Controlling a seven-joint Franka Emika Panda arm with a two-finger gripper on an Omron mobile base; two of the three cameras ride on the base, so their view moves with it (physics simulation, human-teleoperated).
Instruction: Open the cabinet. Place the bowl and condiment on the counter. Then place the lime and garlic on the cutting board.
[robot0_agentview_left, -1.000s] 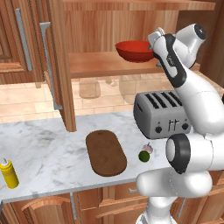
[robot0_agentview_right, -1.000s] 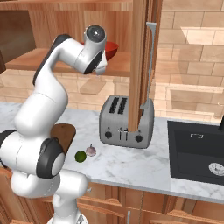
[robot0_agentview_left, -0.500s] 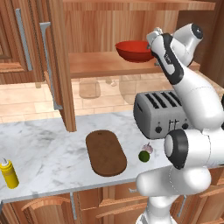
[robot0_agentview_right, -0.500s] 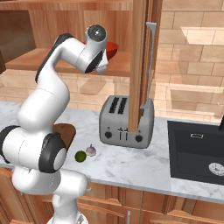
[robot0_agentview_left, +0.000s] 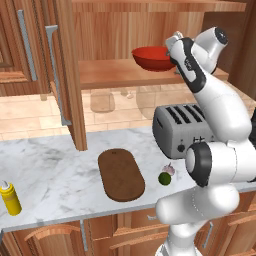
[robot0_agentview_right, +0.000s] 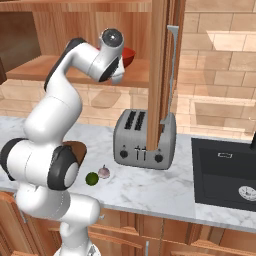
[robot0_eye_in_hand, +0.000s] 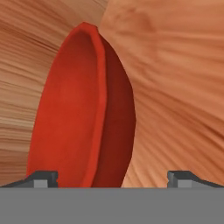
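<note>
The cabinet (robot0_agentview_left: 70, 75) is standing open around the hand, the counter (robot0_agentview_left: 55, 175) is lying far below it with the cutting board (robot0_agentview_left: 120, 174), condiment (robot0_agentview_left: 10, 198), lime (robot0_agentview_left: 164, 178) and garlic (robot0_agentview_left: 169, 169), and the bowl (robot0_eye_in_hand: 83, 113) is sitting on the shelf directly ahead between the wide-open fingers of the gripper (robot0_eye_in_hand: 111, 177).

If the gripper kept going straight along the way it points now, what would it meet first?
Most likely the bowl on the cabinet shelf: in the hand view its rim stands between the open gripper fingertips, with the wooden shelf behind. The remaining gap is unclear.
</note>
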